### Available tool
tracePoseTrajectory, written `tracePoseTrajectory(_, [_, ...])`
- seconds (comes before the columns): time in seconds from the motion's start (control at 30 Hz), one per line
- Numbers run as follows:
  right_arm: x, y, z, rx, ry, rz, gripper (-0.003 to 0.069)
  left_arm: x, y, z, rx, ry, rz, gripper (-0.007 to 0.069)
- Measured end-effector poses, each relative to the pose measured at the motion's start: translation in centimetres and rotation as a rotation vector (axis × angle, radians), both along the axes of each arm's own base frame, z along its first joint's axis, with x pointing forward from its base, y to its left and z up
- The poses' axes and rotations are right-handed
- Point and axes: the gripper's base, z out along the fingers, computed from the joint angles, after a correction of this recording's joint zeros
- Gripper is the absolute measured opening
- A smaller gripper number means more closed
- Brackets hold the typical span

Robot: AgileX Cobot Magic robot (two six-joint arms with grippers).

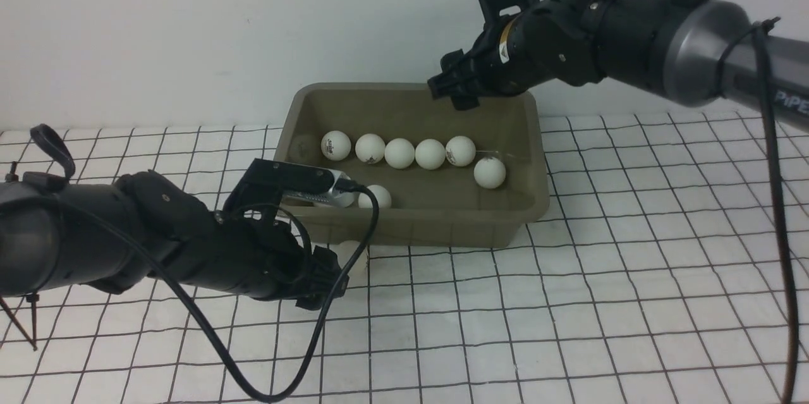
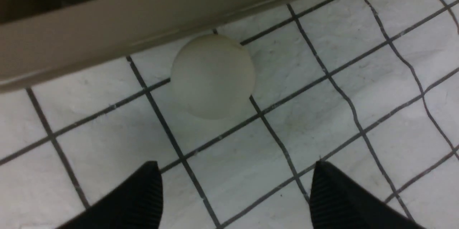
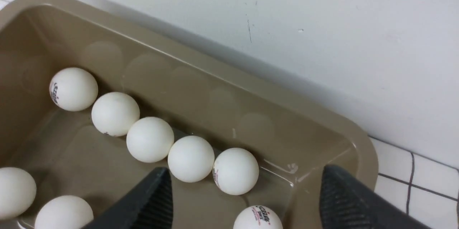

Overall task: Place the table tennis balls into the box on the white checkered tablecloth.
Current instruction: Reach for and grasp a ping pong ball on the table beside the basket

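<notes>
- L gripper (image 2: 235, 196): jaws wide apart, nothing betw. them, low over the white checkered tablecloth (image 1: 569, 315), just outside the box's near wall.
- Ahead of its fingertips (image 2: 143, 193): one loose ball (image 2: 213, 76) on the cloth, tucked against the box (image 1: 505, 227) under its flared rim; not touching the fingers.
- R gripper (image 3: 244, 200): jaws also spread wide, holding nothing, raised above the box's far rim.
- Below and ahead of it, inside the box: row of five table tennis balls (image 1: 399, 152) side by side along the far wall; a sixth ball (image 1: 490, 172) lies just off the row's R end, a printed logo showing.
- Further in, twd. the near wall: two more balls (image 3: 36, 200), partly hidden behind the L arm's wrist in front view.
- Box sits on the cloth, close to the white wall (image 1: 158, 24).
</notes>
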Motion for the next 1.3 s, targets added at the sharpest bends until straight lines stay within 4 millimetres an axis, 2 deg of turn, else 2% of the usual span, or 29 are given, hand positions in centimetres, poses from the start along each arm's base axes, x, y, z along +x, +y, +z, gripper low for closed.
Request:
tracePoseTrajectory(0.27, [-0.1, -0.2, -0.1, -0.035, 0.019, 0.004, 0.0499, 0.8, -0.4, 0.1, -0.038, -0.090, -0.016, 0.0577])
tracePoseTrajectory(0.6, [-0.2, -0.1, -0.1, -0.031, 0.029, 0.004, 0.0499, 1.6, -0.6, -2.5, -0.014, -0.092, -0.031, 0.0577])
tracePoseTrajectory(1.0, [-0.2, -0.1, -0.1, -0.047, 0.029, 0.020, 0.0500, 3.3, -1.1, -3.6, 0.000, -0.098, -0.057, 0.0572])
tracePoseTrajectory(1.13, [-0.2, -0.1, -0.1, -0.047, 0.029, 0.020, 0.0500, 3.3, -1.0, -3.9, 0.003, -0.084, -0.036, 0.0504])
tracePoseTrajectory(1.2, [-0.2, -0.1, -0.1, -0.047, 0.029, 0.020, 0.0500, 3.3, -1.0, -3.9, 0.007, -0.084, -0.032, 0.0440])
tracePoseTrajectory(1.27, [-0.2, -0.1, -0.1, -0.047, 0.029, 0.020, 0.0500, 3.4, -0.9, -3.9, 0.011, -0.083, -0.028, 0.0341])
tracePoseTrajectory(1.3, [-0.2, -0.1, -0.1, -0.047, 0.029, 0.020, 0.0500, 3.4, -0.9, -3.9, 0.010, -0.083, -0.027, 0.0335])
